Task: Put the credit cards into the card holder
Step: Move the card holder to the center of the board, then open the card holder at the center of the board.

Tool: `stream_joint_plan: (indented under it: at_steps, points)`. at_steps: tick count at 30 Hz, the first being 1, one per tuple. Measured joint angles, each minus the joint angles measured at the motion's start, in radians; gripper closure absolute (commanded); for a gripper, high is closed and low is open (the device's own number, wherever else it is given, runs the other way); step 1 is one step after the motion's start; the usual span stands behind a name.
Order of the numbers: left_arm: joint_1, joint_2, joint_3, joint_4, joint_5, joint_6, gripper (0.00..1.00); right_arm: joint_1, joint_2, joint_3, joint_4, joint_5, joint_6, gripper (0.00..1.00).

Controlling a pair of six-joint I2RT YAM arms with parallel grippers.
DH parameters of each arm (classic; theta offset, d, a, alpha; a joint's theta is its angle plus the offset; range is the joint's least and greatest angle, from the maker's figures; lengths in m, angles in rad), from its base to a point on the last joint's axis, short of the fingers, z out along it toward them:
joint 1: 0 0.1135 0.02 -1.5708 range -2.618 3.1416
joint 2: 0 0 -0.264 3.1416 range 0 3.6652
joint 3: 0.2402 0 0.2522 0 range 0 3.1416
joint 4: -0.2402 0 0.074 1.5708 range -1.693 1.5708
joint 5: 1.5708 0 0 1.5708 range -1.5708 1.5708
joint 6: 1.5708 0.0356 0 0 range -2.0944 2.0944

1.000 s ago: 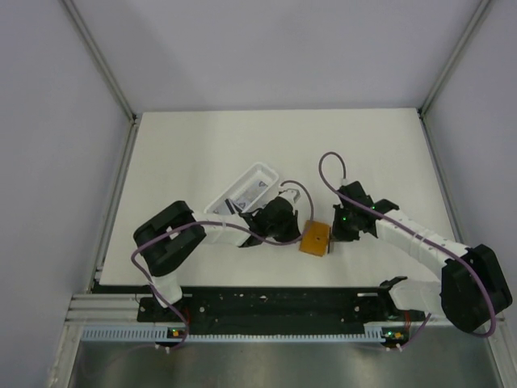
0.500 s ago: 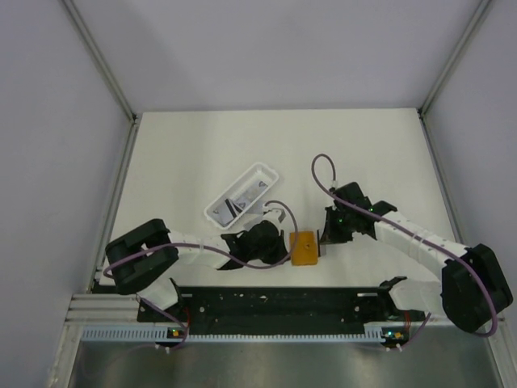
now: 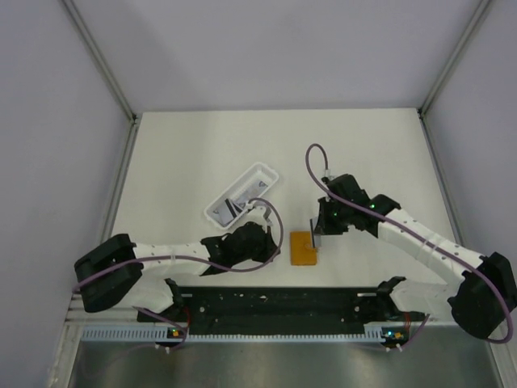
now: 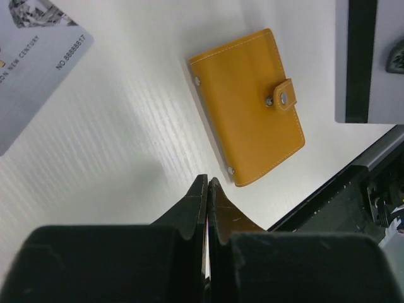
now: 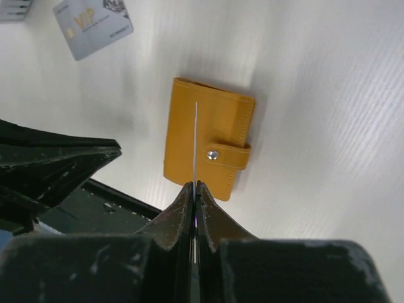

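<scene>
Between the clenched jaws of my right gripper sits one credit card, edge-on over the card holder, which lies at lower centre of the top view. Jaws of the left gripper are pressed together with nothing visible between them. The holder looks unsnapped but closed, so I judge that opening it comes next.

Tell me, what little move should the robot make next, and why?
Probably the left end effector should go to the card holder and lift its cover open. The holder lies closed but unsnapped on the table, so the card pinched in the right end effector close by has no opening to go into. The left end effector is shut and empty.
</scene>
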Motion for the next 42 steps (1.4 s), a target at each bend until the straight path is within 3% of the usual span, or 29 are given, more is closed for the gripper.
stream_joint_plan:
  at_steps: [10,17,29,42]
  points:
    - [-0.050,0.135,0.015,0.179,0.034,0.032,1.00,0.095,0.203,0.082,-0.014,-0.014,0.043,1.00]
    - [-0.068,0.190,0.042,0.268,0.050,0.030,1.00,0.114,0.257,0.110,-0.027,0.008,0.060,1.00]
    - [-0.069,0.326,0.136,0.280,0.068,0.029,1.00,0.119,0.279,0.129,-0.076,0.097,0.064,1.00]
    - [-0.069,0.328,0.136,0.271,0.068,0.018,1.00,0.122,0.279,0.129,-0.163,0.226,0.064,1.00]
